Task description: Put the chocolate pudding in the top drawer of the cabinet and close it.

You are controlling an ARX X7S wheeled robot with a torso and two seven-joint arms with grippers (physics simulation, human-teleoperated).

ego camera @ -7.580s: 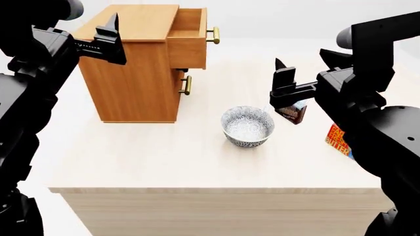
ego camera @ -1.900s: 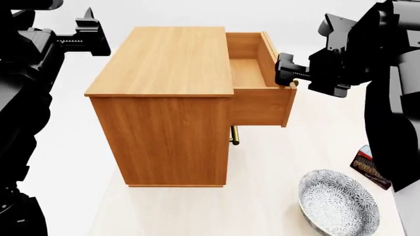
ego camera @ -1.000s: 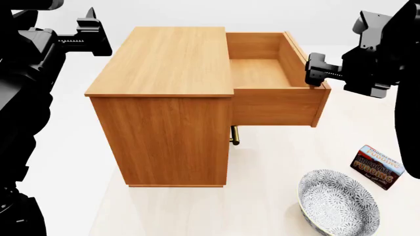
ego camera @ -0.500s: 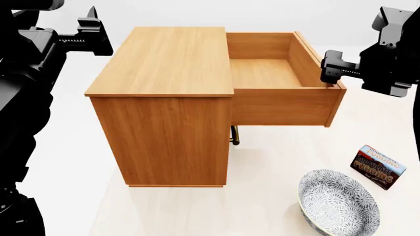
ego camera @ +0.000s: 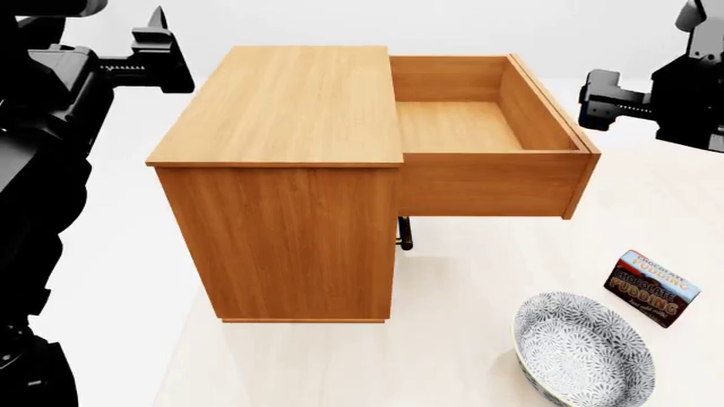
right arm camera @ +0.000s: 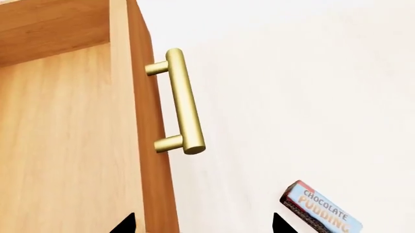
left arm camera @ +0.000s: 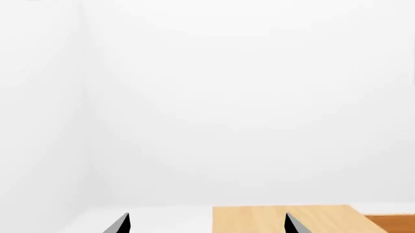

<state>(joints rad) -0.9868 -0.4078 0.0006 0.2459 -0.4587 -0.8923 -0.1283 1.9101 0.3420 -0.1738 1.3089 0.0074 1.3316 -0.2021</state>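
Observation:
The honey-brown cabinet stands on the table. Its top drawer is pulled far out and holds nothing. The chocolate pudding, a small dark carton, lies on the table right of the cabinet, next to the bowl; the right wrist view also catches the pudding. My right gripper hovers just right of the drawer front, open and holding nothing. In its wrist view the brass handle lies ahead of the right gripper, apart from it. My left gripper hangs open beyond the cabinet's far left corner, its tips showing in the left gripper view.
A patterned bowl sits at the near right of the table. A lower drawer's brass handle pokes out beneath the open drawer. The cabinet top shows under the left wrist, with a white wall behind.
The right gripper pulled the top drawer out by its handle, then let go and drew away to the right. The drawer stays open. The left arm has barely moved.

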